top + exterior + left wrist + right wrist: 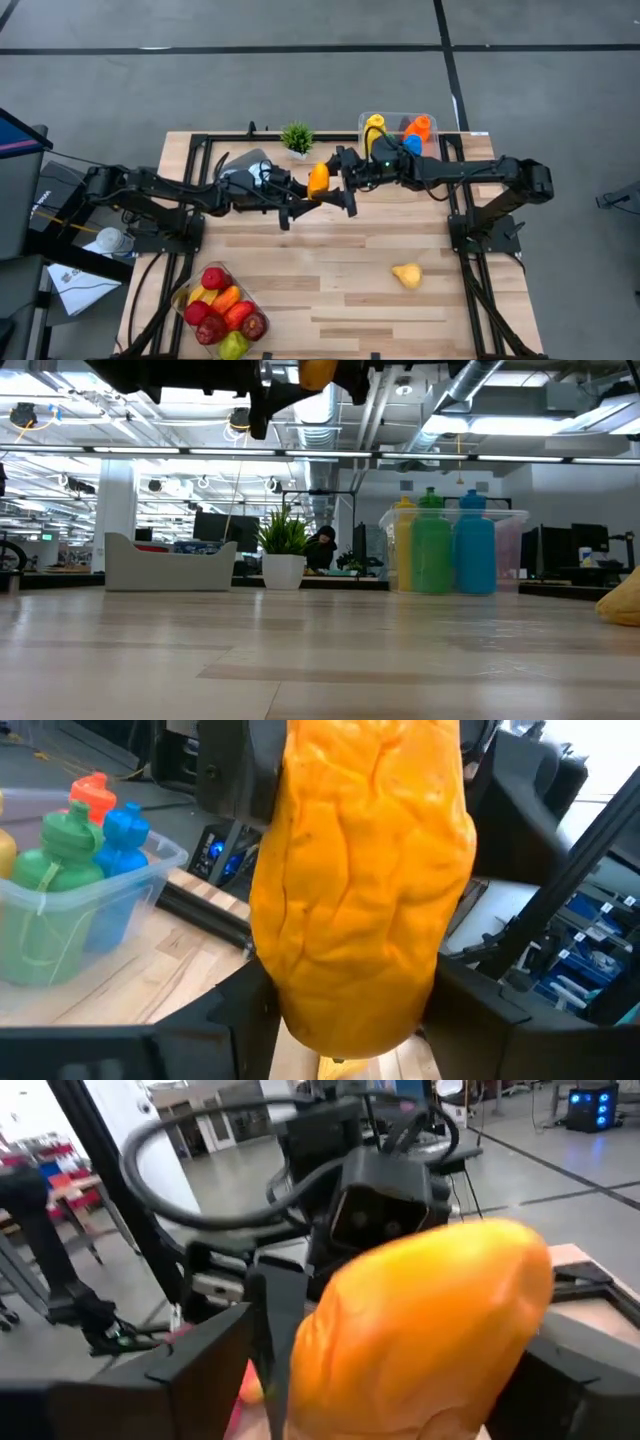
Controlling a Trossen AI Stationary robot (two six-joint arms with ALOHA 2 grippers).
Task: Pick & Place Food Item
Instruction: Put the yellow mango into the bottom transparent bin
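A: Both arms meet high over the back half of the table, and the orange pepper (pixel 318 180) sits right between them, well clear of the wood.

B: The left gripper (pixel 303 192) has it. In its wrist view the pepper (pixel 360 890) fills the gap between the two dark fingers (pixel 240 1020), which press on either side, so those jaws are pinching it.

A: And the right gripper (pixel 345 180)?

B: Facing the left one head on, just beyond the pepper. From its own wrist camera the pepper (pixel 420 1330) lies between its fingers (pixel 205 1365), which stand spread wider than the fruit. I can't tell if they touch it.

A: Below the jaws?

B: A yellow pear (pixel 406 275) lies well off from the right jaws. A clear tub of red and green fruit (pixel 222 312) sits at the near edge, well clear of the left arm. Behind the right gripper, a bin of coloured bottles (pixel 398 135).
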